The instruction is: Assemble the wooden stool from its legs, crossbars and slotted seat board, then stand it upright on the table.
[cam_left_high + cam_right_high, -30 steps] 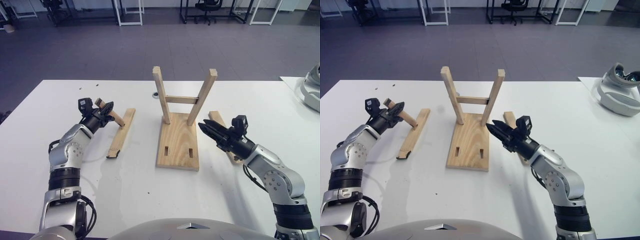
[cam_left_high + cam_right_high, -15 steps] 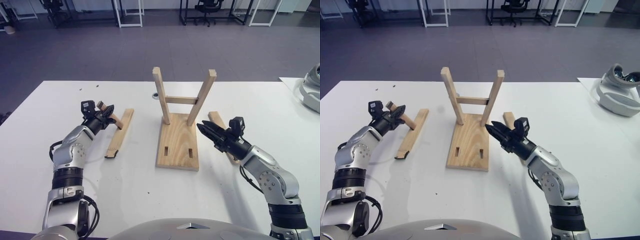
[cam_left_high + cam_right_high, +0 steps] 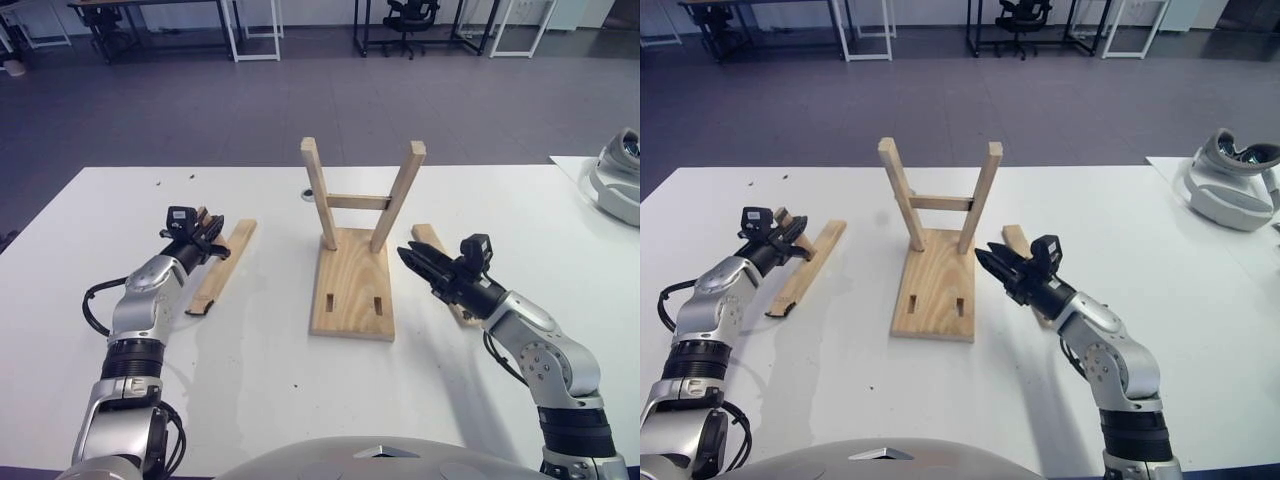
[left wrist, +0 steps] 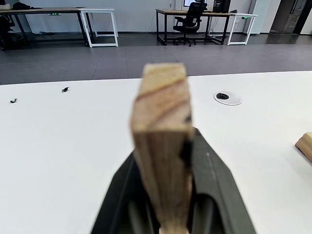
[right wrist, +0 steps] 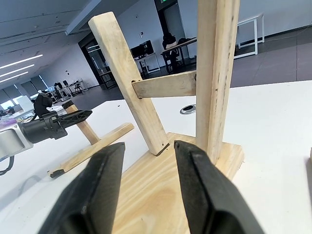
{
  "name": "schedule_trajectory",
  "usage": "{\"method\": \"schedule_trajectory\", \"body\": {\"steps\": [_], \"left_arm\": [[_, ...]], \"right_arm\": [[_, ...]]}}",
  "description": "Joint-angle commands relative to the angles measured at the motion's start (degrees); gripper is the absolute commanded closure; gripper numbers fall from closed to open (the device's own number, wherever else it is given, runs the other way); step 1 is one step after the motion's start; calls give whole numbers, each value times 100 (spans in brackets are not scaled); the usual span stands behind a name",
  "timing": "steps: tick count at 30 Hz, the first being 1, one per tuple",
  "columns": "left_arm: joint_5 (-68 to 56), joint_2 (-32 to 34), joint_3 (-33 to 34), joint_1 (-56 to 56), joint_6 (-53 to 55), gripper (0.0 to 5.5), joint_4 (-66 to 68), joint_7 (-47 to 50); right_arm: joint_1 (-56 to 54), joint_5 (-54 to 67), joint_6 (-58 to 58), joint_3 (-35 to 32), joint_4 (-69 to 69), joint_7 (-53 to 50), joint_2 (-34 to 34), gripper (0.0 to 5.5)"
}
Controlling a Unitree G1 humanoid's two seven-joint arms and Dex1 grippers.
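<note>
Here, left tool [image 3: 207, 240] clamped on crossbar — right tool [image 3: 408, 258] parted, touching nothing

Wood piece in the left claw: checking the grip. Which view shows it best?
Left wrist view: close up, the wood piece sits clamped in the left claw. The other views show it small and distant.

L gripper [image 3: 212, 243], w/ bar [image 3: 203, 215] clamped, has dropped lower, closer to the tabletop. Leg [image 3: 222, 265] lying by it has slid left w/ it, further from seat board [image 3: 351, 285].
</note>
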Motion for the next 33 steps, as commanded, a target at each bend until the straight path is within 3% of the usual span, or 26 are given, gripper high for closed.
{"method": "schedule_trajectory", "body": {"steps": [1,4,8,12,21,27,33], "left_arm": [[75,-296,-75,650,350,510,158,-84],[-214,-175,235,274,308,463,-316,-263],[-15,196,157,206,770,404,-632,-512],[226,558,-29,547,1531,337,-1222,-533],[297,720,4,1276,2603,190,-1997,-552],[520,757,-140,1393,2529,190,-1890,-664],[779,838,-286,1392,2195,289,-1703,-850]], "right_arm": [[-152,-117,-36,-47,76,-1,-56,360],[-155,-127,-54,-49,85,1,-38,360],[-166,-163,-97,-35,129,-2,-7,360],[-97,-207,-135,-39,114,-1,26,360],[33,-263,-176,-6,78,-21,100,360],[30,-306,-177,49,91,-29,109,360],[1,-371,-174,80,110,-74,137,360]]}}
